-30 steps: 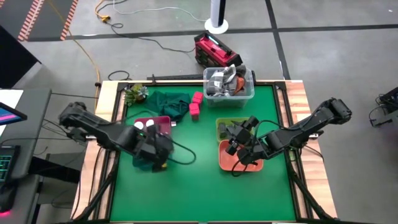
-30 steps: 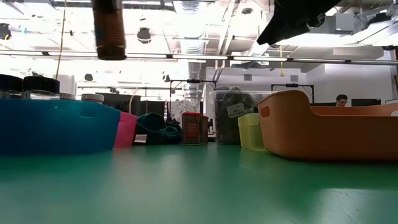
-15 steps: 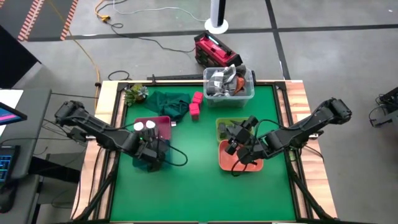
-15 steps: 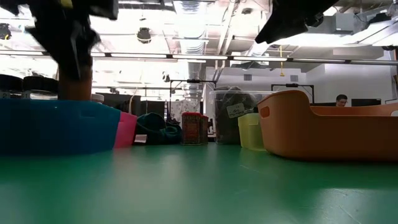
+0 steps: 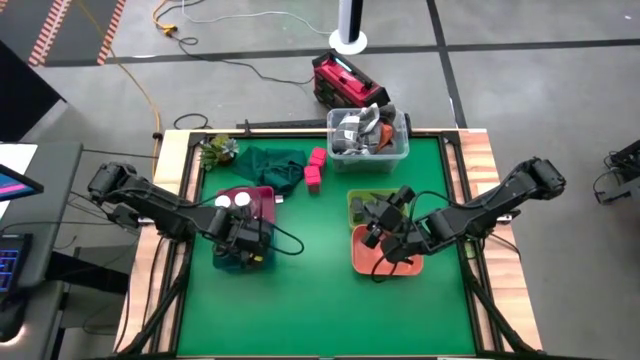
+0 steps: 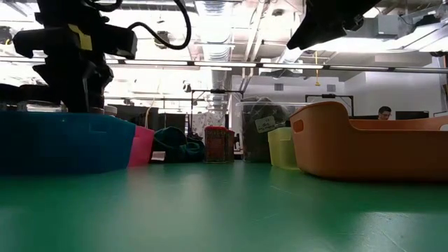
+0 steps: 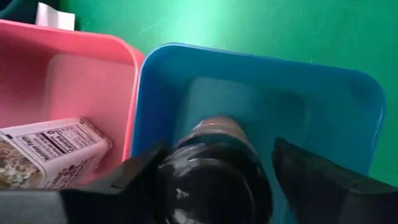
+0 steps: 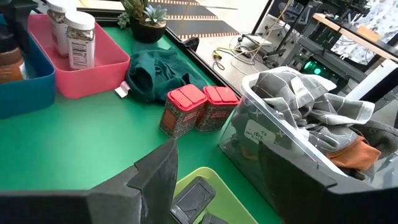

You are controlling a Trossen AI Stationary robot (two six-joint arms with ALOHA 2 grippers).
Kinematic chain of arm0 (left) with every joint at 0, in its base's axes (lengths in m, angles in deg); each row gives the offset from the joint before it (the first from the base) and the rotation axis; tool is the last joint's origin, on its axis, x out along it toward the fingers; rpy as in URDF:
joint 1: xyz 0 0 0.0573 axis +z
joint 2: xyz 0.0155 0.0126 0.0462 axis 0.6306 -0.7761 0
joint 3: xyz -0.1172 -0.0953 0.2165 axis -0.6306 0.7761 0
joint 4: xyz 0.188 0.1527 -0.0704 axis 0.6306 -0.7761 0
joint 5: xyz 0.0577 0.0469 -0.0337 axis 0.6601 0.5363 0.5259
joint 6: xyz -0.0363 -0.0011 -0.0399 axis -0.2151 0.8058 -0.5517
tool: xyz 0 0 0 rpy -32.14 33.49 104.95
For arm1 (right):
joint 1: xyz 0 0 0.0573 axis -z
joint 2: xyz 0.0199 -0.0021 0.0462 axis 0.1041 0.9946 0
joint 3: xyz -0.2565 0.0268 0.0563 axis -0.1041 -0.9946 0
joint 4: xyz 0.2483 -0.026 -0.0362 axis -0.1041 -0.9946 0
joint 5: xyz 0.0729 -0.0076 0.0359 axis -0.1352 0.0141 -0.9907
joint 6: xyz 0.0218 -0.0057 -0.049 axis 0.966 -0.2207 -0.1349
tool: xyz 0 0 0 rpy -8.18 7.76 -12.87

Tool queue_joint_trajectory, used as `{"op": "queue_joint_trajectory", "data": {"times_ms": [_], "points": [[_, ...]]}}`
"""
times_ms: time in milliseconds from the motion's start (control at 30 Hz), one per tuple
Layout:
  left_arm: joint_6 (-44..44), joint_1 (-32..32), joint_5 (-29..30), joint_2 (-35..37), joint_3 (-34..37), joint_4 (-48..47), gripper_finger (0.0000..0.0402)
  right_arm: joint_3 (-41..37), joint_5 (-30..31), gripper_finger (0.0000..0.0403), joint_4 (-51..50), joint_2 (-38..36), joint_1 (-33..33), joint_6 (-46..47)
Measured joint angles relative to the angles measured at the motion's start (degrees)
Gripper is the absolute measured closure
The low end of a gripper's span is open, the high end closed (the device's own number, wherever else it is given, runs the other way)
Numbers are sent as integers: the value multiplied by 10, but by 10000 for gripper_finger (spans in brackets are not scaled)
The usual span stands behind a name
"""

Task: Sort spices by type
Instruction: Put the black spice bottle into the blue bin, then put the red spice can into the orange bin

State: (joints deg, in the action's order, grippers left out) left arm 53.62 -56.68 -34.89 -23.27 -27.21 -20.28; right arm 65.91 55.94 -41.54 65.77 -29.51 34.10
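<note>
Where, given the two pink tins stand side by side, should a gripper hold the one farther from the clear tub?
Probably from above, gripping the pink tin by the two flat side walls under its lid that do not face its twin. It stands upright, and those faces look free.

jar's base (image 7: 214, 180) (behind left tool (image 7: 211, 186)) hidden

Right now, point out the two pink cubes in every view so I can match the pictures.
High view: the pink cubes stand on the green mat, left of the clear tub.
Low view: far centre, just left of the tub.
Left wrist view: not in it.
Right wrist view: between the green cloth and the tub.
Shared landmark: the clear tub.
</note>
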Motion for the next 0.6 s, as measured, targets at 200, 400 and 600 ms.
{"op": "queue_joint_trajectory", "data": {"times_ms": [200, 400, 600], "points": [[21, 0, -7, 0, -36, -10, 101, 0, -11, 147, 0, 0, 0, 0], [58, 0, 41, 0, -110, -64, 99, 0, -13, 147, 0, 0, 0, 0], [134, 38, 78, 1, -147, -31, 98, 0, -13, 147, 6, 0, 0, -2]]}}
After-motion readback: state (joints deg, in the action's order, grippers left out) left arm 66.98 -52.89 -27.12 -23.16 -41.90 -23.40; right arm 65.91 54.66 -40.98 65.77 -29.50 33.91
